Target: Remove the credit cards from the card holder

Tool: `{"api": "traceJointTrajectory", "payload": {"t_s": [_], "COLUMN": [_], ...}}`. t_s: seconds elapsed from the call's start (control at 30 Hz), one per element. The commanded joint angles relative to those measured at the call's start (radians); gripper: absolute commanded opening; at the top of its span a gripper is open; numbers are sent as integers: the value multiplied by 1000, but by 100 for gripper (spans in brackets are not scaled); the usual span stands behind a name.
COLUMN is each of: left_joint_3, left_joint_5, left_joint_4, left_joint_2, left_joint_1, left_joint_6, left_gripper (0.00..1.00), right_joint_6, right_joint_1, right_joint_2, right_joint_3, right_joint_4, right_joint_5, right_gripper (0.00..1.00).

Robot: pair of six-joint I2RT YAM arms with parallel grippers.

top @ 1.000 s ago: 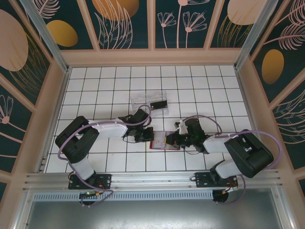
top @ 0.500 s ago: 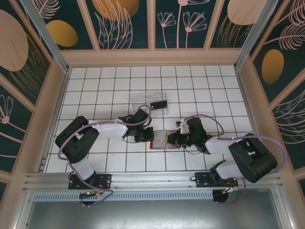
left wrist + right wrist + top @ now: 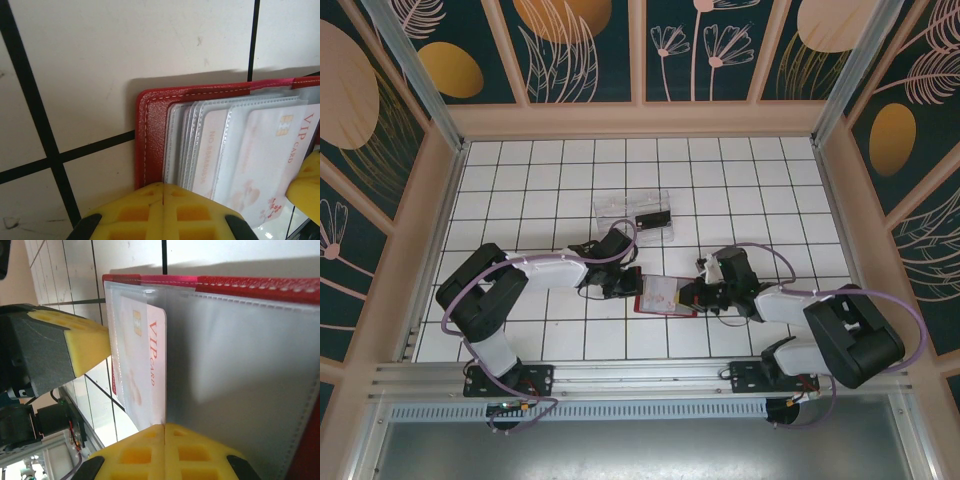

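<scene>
The red card holder [image 3: 658, 304] lies open on the white tiled floor between both arms. In the left wrist view its red cover [image 3: 150, 130] and several clear sleeves run under my left gripper [image 3: 163, 186], which is shut on that edge. A pale credit card [image 3: 142, 360] printed "VIP card" sticks partway out of a sleeve, and my right gripper [image 3: 164, 427] is shut on its edge. From above, the left gripper [image 3: 632, 283] is at the holder's left side, the right gripper [image 3: 692, 295] at its right, with the card [image 3: 663, 289] between them.
A clear plastic tray [image 3: 620, 207] stands a few tiles behind the holder, with a dark card [image 3: 650, 218] inside it. Wooden walls ring the tiled floor. The left gripper's yellow finger [image 3: 75, 347] shows beside the card in the right wrist view.
My right gripper has drawn back to the right, shut on the pale card, and more of the card shows. The left arm and the holder have stayed put.
</scene>
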Motion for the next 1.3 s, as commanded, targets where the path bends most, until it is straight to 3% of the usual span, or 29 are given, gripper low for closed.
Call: {"api": "traceJointTrajectory", "payload": {"t_s": [0.0, 0.23, 0.43, 0.93, 1.27], "left_joint_3": [4, 23, 63, 131, 119], "left_joint_5": [-19, -20, -25, 27, -34], "left_joint_4": [-53, -64, -89, -74, -133], "left_joint_2": [33, 34, -1, 45, 84], "left_joint_1": [-10, -9, -10, -61, -61], "left_joint_6": [1, 5, 12, 2, 29], "left_gripper": [0, 0, 0, 0, 0], "right_joint_6": [-50, -81, -84, -80, -95], "right_joint_1": [-16, -33, -31, -19, -21], "right_joint_2": [-33, -65, -44, 12, -49], "right_joint_3": [9, 21, 36, 65, 72], "right_joint_4": [-92, -154, -96, -77, -158], "right_joint_5": [23, 39, -28, -40, 4], "right_gripper": [0, 0, 0, 0, 0]}}
